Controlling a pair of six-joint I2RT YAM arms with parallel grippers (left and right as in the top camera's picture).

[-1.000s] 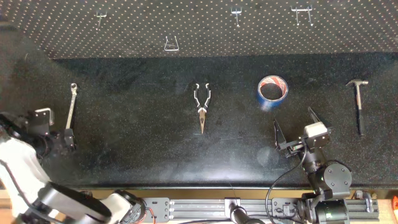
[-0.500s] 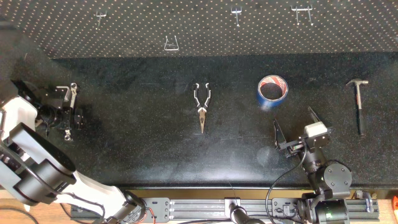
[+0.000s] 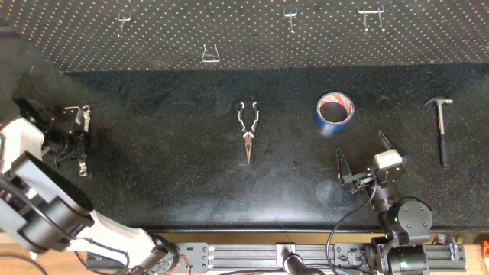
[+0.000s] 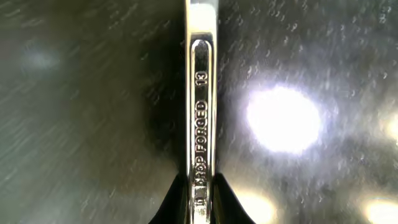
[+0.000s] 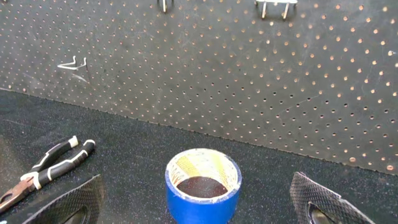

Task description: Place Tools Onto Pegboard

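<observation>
A silver wrench [image 4: 200,93] lies on the black table at the far left, its head [image 3: 85,114] toward the pegboard. My left gripper [image 3: 73,139] is down over its shaft, and the two fingertips [image 4: 177,202] press against the shaft on both sides. The wrench [image 3: 82,164] pokes out beyond the gripper. My right gripper [image 3: 363,156] stands open near the front right, nothing between its fingers [image 5: 74,202], facing the blue tape roll [image 5: 203,185]. Black-and-white pliers [image 3: 247,131] lie mid-table, a hammer [image 3: 440,130] at the far right.
The black pegboard [image 3: 244,30] runs along the back with metal hooks [image 3: 211,55], [image 3: 124,21], [image 3: 289,15], [image 3: 371,15]. The tape roll [image 3: 335,112] stands just ahead of the right gripper. Pliers [image 5: 43,171] lie off to the side of it.
My left gripper has moved from the wrench's near end up to its middle and closed on the shaft; the wrench head has shifted slightly left. The right arm has kept still.
</observation>
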